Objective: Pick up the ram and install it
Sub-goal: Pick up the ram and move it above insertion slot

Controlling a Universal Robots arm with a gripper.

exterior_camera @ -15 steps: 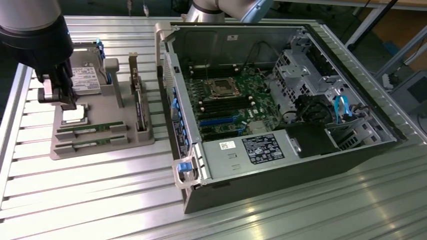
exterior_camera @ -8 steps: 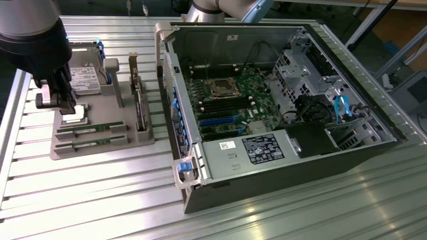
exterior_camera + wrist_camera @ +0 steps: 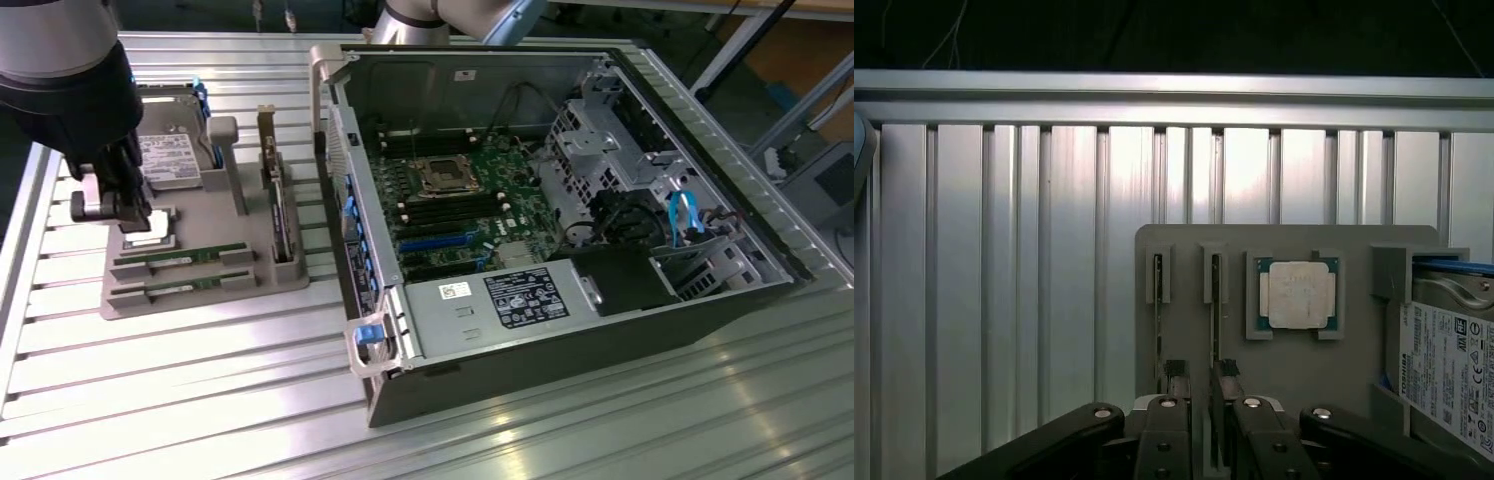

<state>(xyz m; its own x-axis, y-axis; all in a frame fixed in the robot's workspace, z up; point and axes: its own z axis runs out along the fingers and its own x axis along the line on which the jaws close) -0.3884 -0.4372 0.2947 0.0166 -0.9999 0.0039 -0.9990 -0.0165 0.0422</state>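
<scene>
The gripper (image 3: 1201,400) hung above the gray tray (image 3: 1354,245), its fingers apart and holding nothing; the ram (image 3: 1214,315) stood on edge in its slot at the tray's edge far from the hard drive (image 3: 167,155), just beside a second stick (image 3: 1157,320); the CPU (image 3: 1298,295) lay between ram and drive.

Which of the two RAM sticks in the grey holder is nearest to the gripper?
The RAM stick beside the CPU, close by the open gripper; the other stick sits one slot further, at the edge of the holder.
</scene>
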